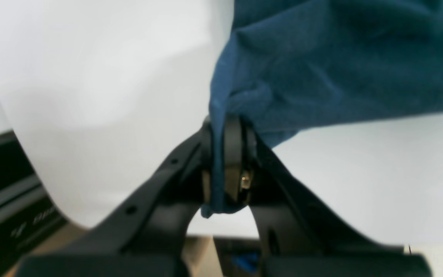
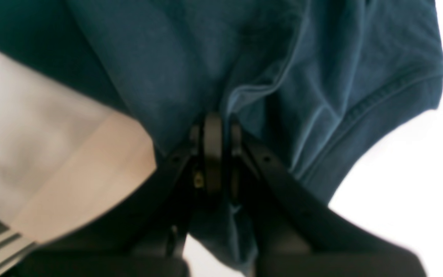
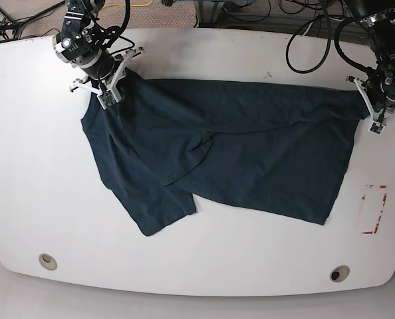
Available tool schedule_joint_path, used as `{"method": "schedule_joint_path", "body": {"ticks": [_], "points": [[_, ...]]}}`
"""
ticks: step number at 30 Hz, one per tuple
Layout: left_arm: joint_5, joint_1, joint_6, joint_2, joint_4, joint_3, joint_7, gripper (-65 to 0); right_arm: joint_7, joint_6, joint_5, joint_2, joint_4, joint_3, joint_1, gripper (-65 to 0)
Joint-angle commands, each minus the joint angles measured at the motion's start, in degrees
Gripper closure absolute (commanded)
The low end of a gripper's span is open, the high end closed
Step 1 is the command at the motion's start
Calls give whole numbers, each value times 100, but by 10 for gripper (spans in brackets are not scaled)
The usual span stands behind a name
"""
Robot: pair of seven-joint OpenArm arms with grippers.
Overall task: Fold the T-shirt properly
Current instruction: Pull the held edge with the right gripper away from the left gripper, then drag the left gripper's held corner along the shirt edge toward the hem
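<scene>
White and wide, the worktop (image 3: 24, 199) carries the shirt (image 3: 251, 159), which lies spread across its middle and far side. Cables trail over the floor behind.

The left end effector (image 1: 229, 154) is pinched tight on one edge of the cloth, at the right end in the base view. The right end effector (image 2: 214, 146) is pinched tight on the other end, near a sleeve hem.

The shirt looks soft, thin and light. It probably sags and bunches wherever nothing holds it, and it may slip if the pinch is small. Good places to hold it are the corners and hems, where the cloth is doubled.

Its long side runs left to right across the worktop, between the two arms. One part hangs down toward the near edge on the left, with a flap folded over it. I cannot tell which end is the neck.
</scene>
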State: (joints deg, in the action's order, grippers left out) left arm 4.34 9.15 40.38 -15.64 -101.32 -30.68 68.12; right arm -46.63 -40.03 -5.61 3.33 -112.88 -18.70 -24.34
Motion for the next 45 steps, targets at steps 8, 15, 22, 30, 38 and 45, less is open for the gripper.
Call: {"method": "schedule_joint_path", "body": {"ticks": [8, 15, 22, 30, 38, 45], "points": [[-25, -524, -38, -410, -167, 250, 401, 0, 131, 3, -59, 40, -224, -25, -270, 0], [-25, -963, -38, -533, -158, 540, 533, 0, 377, 3, -42, 40, -189, -25, -419, 0], [-34, -1367, -38, -665, -53, 1068, 525, 0, 395, 3, -59, 58, -189, -200, -507, 0], [-34, -1992, -38, -673, 835, 1340, 507, 0, 395, 3, -59, 67, -180, -438, -524, 0], [-34, -2291, -38, -691, 1538, 1340, 120, -18, 395, 3, -59, 67, -180, -438, -551, 0], [-34, -2291, -38, -770, 1916, 1349, -486, -131, 395, 3, -59, 40, -171, -587, -560, 0]]}}
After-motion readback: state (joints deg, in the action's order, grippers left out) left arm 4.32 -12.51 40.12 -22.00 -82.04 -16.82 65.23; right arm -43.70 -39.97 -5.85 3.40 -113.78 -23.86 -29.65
